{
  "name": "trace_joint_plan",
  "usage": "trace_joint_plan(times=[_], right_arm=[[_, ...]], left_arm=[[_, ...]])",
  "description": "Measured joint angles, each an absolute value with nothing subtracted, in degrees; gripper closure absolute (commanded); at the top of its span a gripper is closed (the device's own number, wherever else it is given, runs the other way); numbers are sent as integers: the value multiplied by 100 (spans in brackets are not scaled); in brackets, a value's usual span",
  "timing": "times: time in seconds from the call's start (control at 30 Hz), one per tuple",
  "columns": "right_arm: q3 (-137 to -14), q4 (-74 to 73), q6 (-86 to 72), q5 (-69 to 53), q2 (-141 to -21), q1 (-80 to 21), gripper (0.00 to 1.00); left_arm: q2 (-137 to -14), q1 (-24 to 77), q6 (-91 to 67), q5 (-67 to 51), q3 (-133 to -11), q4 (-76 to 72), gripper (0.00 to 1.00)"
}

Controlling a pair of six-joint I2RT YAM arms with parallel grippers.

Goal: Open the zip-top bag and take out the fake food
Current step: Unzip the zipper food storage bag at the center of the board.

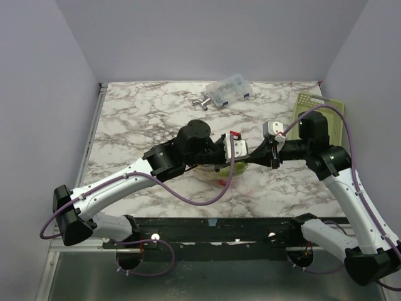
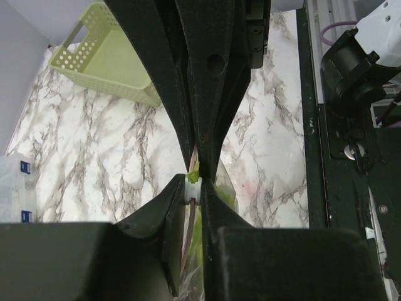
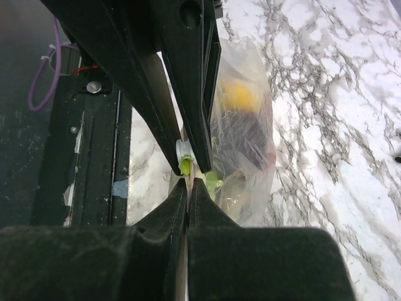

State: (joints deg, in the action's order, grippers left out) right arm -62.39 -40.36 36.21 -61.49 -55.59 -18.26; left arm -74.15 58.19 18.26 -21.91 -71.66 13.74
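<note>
You see the zip-top bag [image 3: 250, 169] and its fake food [image 3: 240, 97] plainly only from the right wrist. The left gripper [image 2: 195, 191] and right gripper [image 3: 188, 183] meet tip to tip, each pinching its top edge.

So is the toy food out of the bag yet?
No, inside. The right wrist view shows a yellow piece and a dark purple piece behind the clear plastic of the bag.
</note>
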Motion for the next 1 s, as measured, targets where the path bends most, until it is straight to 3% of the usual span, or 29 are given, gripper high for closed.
trace_joint_plan(times=[1.0], right_arm=[[-6173, -4036, 3610, -6313, -5516, -1721, 100]], left_arm=[[-6517, 5417, 1647, -2425, -6416, 1406, 100]])
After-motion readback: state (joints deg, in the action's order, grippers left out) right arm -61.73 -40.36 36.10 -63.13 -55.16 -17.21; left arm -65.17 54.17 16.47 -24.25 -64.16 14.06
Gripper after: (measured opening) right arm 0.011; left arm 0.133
